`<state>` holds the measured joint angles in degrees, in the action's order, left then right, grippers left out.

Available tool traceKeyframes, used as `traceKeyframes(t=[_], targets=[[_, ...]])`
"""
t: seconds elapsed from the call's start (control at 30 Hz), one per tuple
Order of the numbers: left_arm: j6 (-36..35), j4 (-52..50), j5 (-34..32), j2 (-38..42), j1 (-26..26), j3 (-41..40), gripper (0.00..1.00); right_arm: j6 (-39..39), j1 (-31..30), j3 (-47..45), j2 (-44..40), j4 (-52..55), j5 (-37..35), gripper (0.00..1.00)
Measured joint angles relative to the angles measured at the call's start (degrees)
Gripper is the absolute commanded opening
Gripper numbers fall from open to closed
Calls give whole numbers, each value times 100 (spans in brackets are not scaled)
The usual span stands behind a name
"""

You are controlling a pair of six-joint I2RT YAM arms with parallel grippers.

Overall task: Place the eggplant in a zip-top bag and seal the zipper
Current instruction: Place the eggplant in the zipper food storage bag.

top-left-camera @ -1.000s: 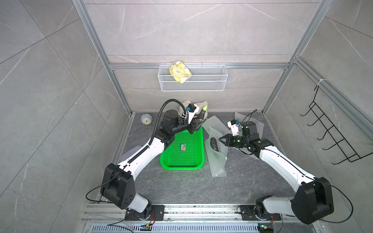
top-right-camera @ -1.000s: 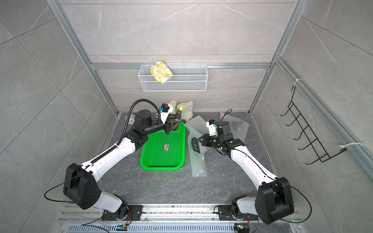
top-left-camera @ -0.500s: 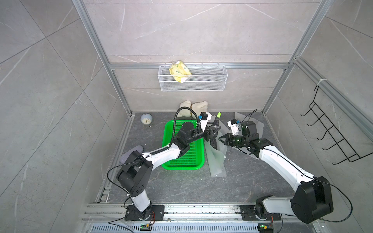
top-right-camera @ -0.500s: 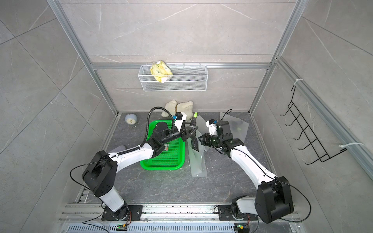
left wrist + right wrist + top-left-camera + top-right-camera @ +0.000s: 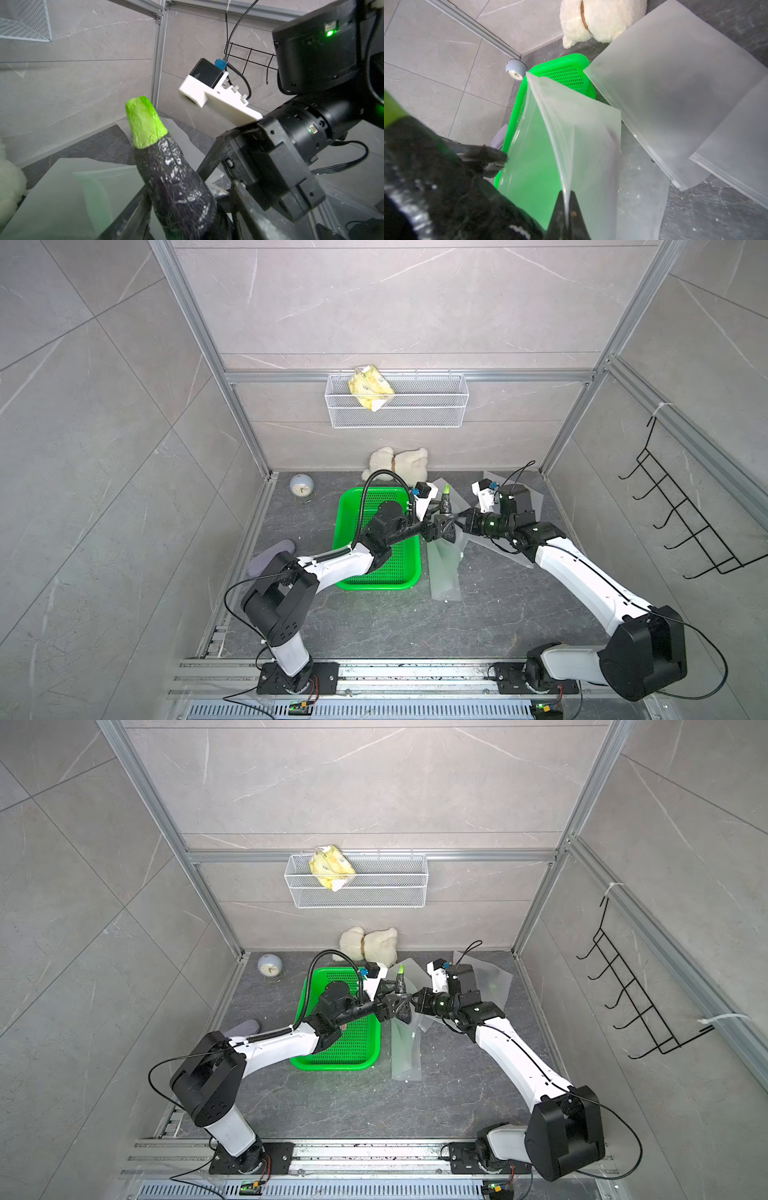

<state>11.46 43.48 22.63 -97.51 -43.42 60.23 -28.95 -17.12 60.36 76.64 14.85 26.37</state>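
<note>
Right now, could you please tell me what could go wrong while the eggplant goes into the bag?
1. The right hand pinches just one lip of the bag, so its mouth may sag shut and the eggplant may slip outside.
2. The left hand looks loose around the upright eggplant, which could topple toward the tray.
3. Both hands sit very close and might collide.

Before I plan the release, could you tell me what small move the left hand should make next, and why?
Probably ease the eggplant down into the zip-top bag: the right hand pinches one lip, holding the mouth open, and the eggplant stands stem-up at it.
</note>
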Motion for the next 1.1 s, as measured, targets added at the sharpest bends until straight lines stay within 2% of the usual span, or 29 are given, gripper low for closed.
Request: traceKeyframes(t=[0.17,0.67,0.83,0.87,1.1], targets=[[-109,-39,-13,0,0,0,76,-66,0,28,-87,-17,-140,0],[-501,-1233,-376,7,0,380,88,-240,37,28,-188,-146,-433,0],[-433,-1342,-640,9,0,457,95,-306,37,-76,-188,-293,-428,0],[-417,-1394,-682,9,0,525,99,-328,37,-118,-188,-317,-428,0],[-293,-1495,-813,9,0,857,99,-409,37,-337,-188,-448,-428,0]])
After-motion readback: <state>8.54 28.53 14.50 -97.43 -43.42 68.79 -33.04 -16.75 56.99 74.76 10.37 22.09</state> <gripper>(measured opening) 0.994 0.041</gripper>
